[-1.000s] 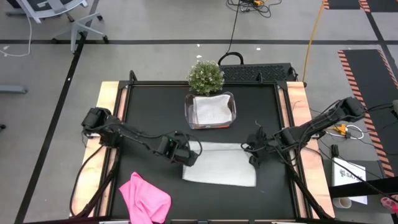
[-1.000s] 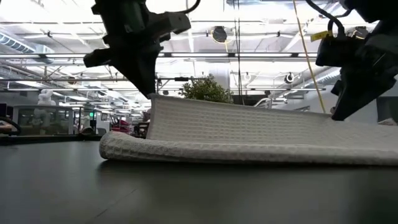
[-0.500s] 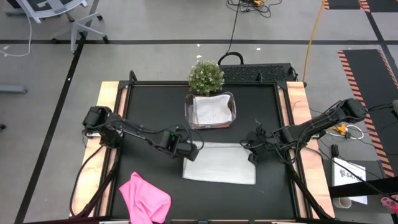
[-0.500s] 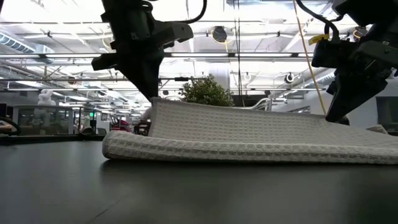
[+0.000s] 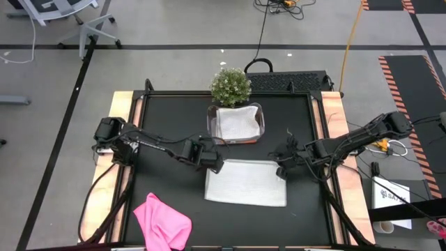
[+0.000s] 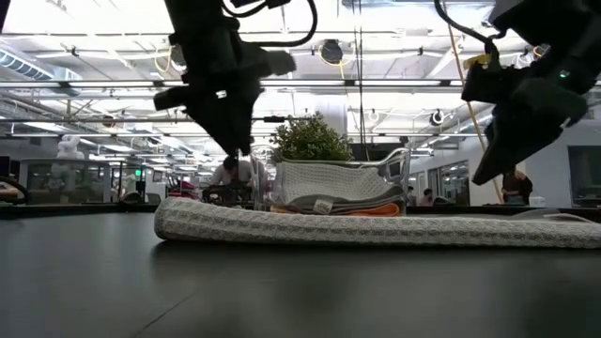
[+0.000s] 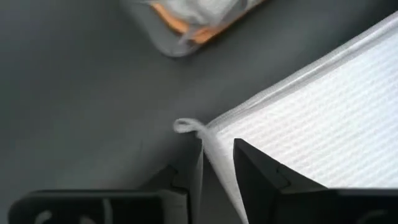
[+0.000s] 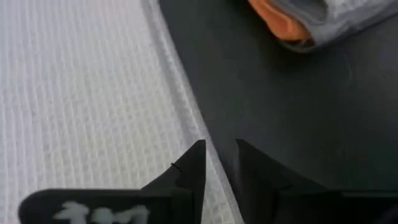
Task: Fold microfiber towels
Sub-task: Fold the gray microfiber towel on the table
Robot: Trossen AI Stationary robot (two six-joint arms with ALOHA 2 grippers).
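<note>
- The left gripper (image 5: 216,164) is seen at the far left corner of the grey towel (image 5: 245,183); in its wrist view the fingers (image 7: 249,165) are parted a little, with the towel's hem running between them, and nothing is seen clamped.
- The right gripper (image 5: 282,167) is placed at the far right corner; its fingers (image 8: 194,163) are likewise slightly apart over the hem, and no hold is shown.
- The grey towel is laid flat in the middle of the tabletop (image 5: 167,132) as a neat rectangle, doubled over as the low view shows, so one fold is judged to be made; whether another fold is wanted cannot be told.
- Beyond it, folded cloths are stacked in the clear tub (image 5: 236,124), a grey one on top and an orange one (image 6: 362,209) beneath; these are judged finished.
- The pink towel (image 5: 163,220) is left crumpled at the near left corner of the tabletop, well apart from both grippers, and is not yet folded.
- A small plant (image 5: 230,85) is stood just behind the tub.
</note>
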